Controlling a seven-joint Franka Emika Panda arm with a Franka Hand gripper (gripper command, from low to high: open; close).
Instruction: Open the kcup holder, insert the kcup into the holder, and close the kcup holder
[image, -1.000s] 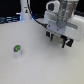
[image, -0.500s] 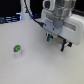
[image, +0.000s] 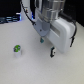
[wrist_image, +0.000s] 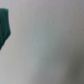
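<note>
The tiny pale pod with a green top (image: 17, 49) is seen on the white table (image: 30, 67), well apart from the gripper (image: 47, 46), whose fingers are spread open and hold nothing.

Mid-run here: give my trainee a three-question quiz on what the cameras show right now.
1. True or false: the kcup is held in the gripper.
2. In the exterior view, the kcup stands on the table toward which side of the gripper? A) that view's left B) that view's right C) directly under it
3. Fill in: the top of the kcup is coloured ____.

Key: 1 false, it stands alone on the table, apart from the gripper. 2 A. 3 green.
</note>
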